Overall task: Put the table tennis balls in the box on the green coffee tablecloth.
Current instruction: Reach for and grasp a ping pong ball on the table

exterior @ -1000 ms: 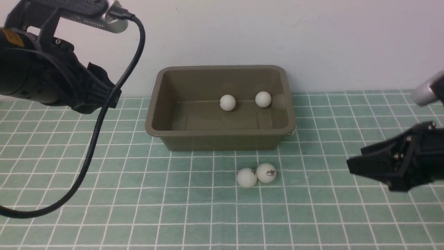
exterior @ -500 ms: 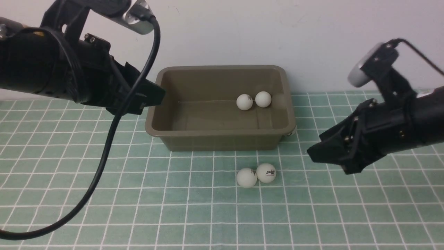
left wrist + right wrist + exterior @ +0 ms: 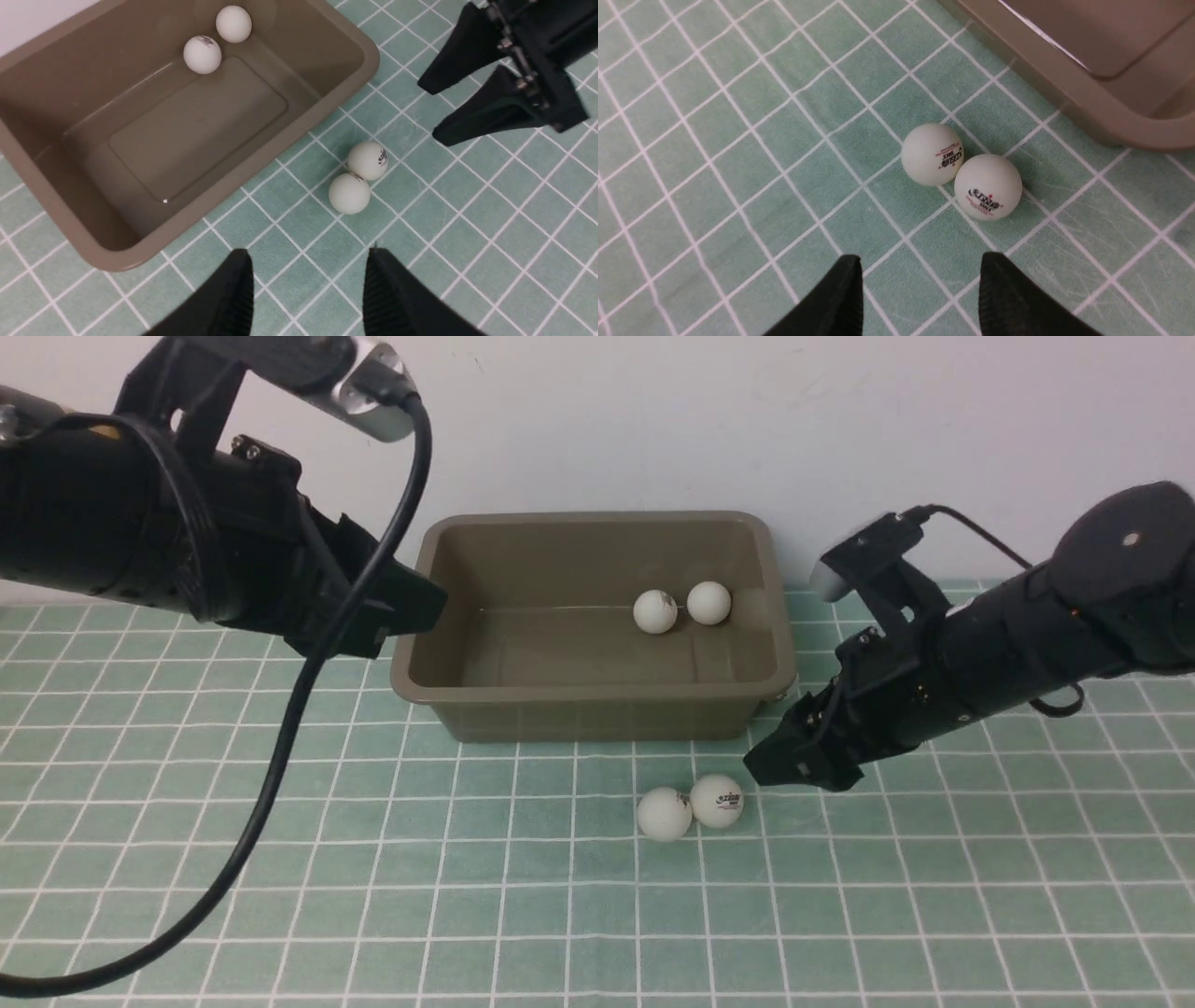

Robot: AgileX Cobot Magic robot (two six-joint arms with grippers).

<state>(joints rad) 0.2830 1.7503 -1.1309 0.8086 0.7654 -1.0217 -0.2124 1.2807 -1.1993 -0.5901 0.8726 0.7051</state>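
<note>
The olive-brown box (image 3: 597,714) stands on the green checked tablecloth (image 3: 373,896) at the back. Two white balls (image 3: 654,611) (image 3: 709,603) lie side by side inside it. Two more balls (image 3: 664,814) (image 3: 717,801) touch each other on the cloth in front of the box. My right gripper (image 3: 775,767) is open and empty, low, just right of that pair; in the right wrist view (image 3: 920,261) both balls (image 3: 932,154) (image 3: 988,186) lie ahead of its fingers. My left gripper (image 3: 425,602) is open and empty, raised by the box's left rim.
A pale wall runs close behind the box. The left arm's black cable (image 3: 280,756) hangs down over the left part of the cloth. In the left wrist view, the right gripper (image 3: 430,112) is near the cloth pair (image 3: 349,193).
My right arm has swung in from the right edge and down to beside the two balls on the cloth. My left arm moved toward the box's left rim. One ball in the box rolled right.
</note>
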